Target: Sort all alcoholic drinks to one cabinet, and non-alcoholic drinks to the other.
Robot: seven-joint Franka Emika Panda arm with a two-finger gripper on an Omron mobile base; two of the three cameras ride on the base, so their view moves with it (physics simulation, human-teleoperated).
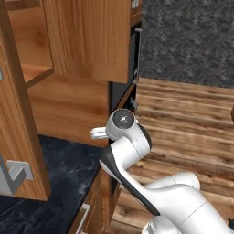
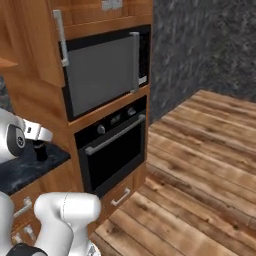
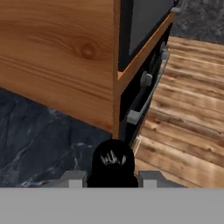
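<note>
Gripping black bottle [image 3: 112, 164]: dark cap with white scribble seen from above, sitting between gripper [image 3: 112, 178] fingers [image 3: 72, 178], jaws narrowed onto both sides of it. Bottle held above dark marbled counter [image 3: 39, 140], near counter's end beside wooden cabinet side [image 3: 57, 57]. Same small dark bottle [image 2: 41, 150] visible low over counter in right base view. Oven [image 2: 112, 150] with bar handle just past counter edge, microwave [image 2: 100, 75] above it. Plank floor [image 2: 200, 165] beyond. Upper cabinet door [image 1: 91, 36] hanging open.
</note>
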